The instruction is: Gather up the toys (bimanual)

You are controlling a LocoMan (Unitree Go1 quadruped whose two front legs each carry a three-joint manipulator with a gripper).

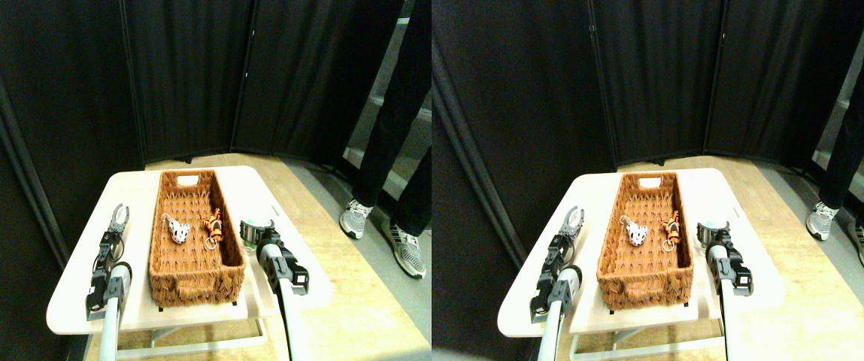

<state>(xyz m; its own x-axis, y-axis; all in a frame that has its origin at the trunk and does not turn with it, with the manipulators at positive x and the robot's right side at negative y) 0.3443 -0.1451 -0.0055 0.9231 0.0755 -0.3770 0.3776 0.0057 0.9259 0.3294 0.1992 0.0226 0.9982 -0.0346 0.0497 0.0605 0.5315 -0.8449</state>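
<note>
Woven wicker basket (195,241) holds two plush toys (178,231); left claw (120,216) spread, right claw (259,226) unclear.

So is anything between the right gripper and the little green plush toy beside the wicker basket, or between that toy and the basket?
Nothing visible separates the right gripper from the green plush toy; they are close. Toward the long brown wicker basket, only its own right wall stands between, so the toy must go over it.
</note>
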